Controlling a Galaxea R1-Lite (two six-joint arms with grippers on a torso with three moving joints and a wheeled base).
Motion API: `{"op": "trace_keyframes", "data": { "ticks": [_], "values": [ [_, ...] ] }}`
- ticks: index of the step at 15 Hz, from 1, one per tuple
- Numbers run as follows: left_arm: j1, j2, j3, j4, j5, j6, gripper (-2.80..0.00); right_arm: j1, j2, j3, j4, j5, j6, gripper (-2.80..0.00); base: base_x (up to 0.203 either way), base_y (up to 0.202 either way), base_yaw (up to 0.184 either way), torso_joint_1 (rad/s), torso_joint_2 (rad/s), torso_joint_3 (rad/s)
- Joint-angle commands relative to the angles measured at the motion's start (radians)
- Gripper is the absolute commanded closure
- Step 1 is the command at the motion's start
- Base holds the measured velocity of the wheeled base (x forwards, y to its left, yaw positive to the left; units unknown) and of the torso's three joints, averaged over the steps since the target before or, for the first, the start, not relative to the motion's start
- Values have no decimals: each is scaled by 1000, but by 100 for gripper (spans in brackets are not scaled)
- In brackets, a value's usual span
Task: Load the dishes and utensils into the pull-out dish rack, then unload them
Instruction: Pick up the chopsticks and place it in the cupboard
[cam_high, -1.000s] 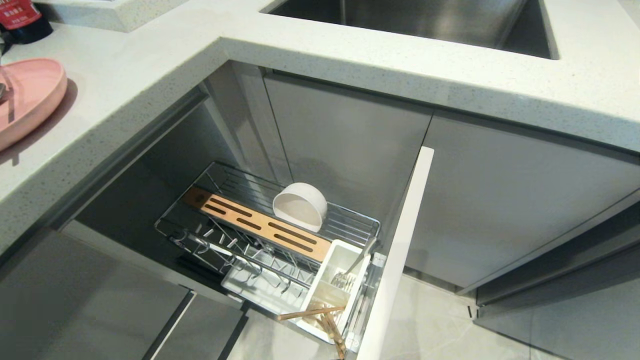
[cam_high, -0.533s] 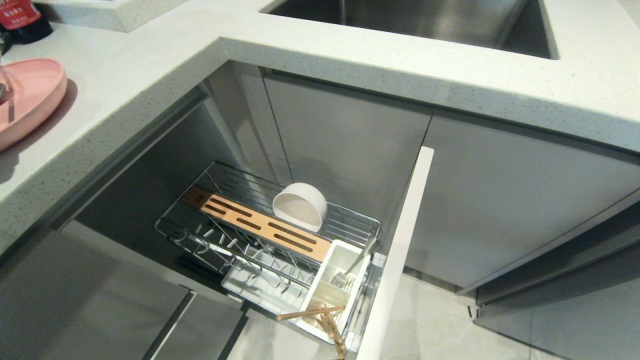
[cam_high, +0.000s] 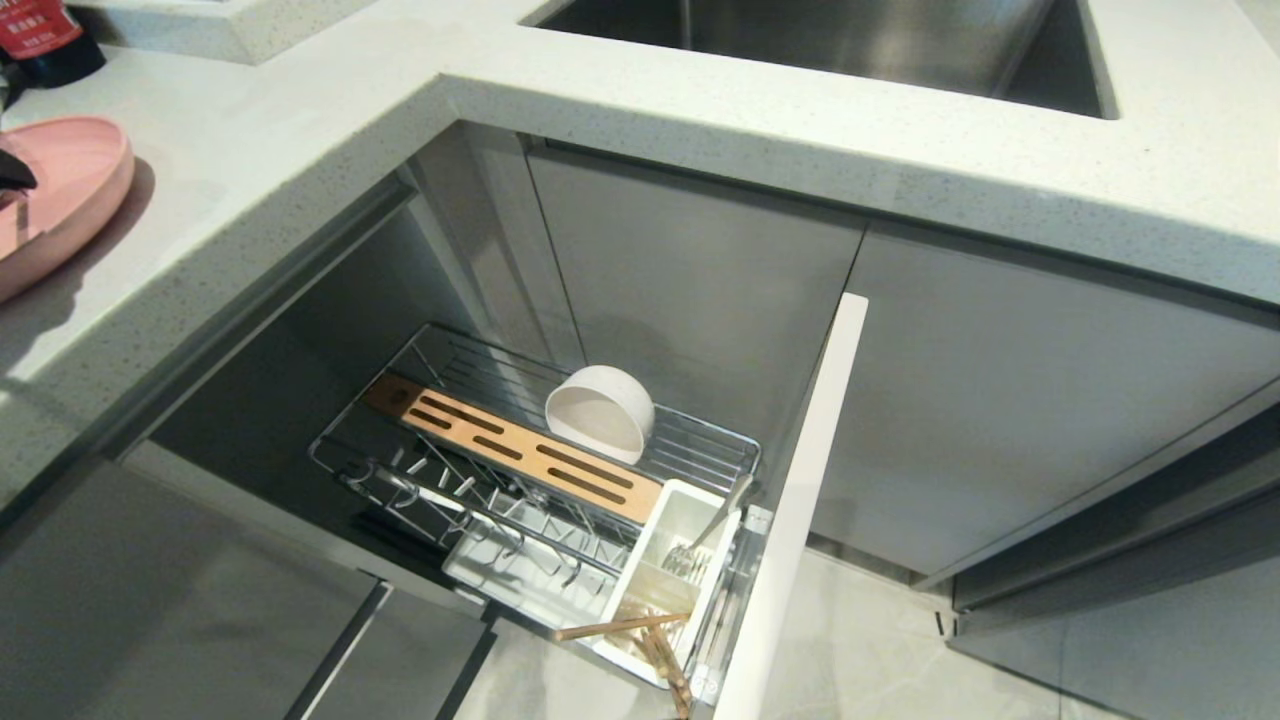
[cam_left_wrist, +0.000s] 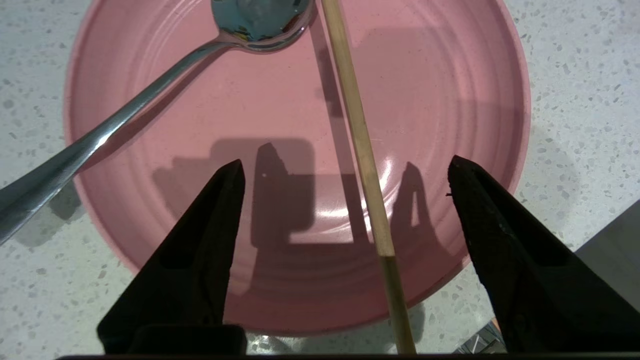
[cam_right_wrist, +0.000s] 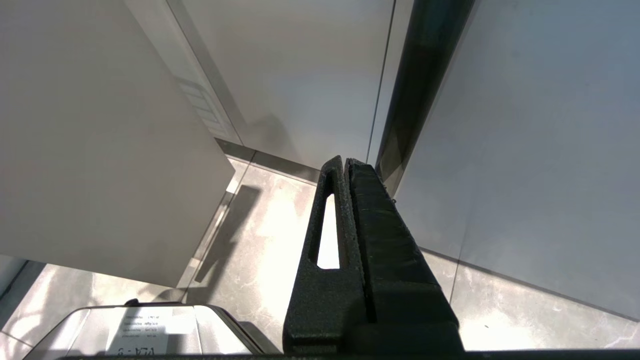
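Note:
The pale-pink plate lies on the speckled counter at the far left. On it rest the silver spoon, handle running out over the rim, and one wooden chopstick. My left gripper hangs open just above the plate; the chopstick lies between the fingers and touches neither. Only a black tip of it shows in the head view. Below, the pull-out dish rack stands open. The white bowl lies on its side in it, and more chopsticks lie across the white caddy. My right gripper is shut and parked over the floor.
The rack's front panel sticks out edge-on to the right of the basket. A slotted wooden strip runs along the rack. Metal cutlery stands in the caddy. A steel sink is set in the counter behind; a red-labelled bottle stands beyond the plate.
A black tip of my left gripper has come into the head view over the plate's left part. The thin stick seen there before no longer shows. Rack and bowl are unmoved.

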Motion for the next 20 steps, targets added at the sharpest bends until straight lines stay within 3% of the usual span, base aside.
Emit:
{"op": "trace_keyframes", "data": {
  "ticks": [1,18,19,20],
  "values": [
    [-4,18,0,4,2,-2,-280,0,1,0,0,-1,0,0,0,0,0,0,0,0],
    [-4,57,3,4,2,-2,-280,0,1,0,0,1,0,0,0,0,0,0,0,0],
    [-4,59,4,4,2,-2,0,1,1,0,0,-1,0,0,0,0,0,0,0,0],
    [-5,60,4,3,2,-2,0,1,1,0,0,-1,0,0,0,0,0,0,0,0]
  ]
}}
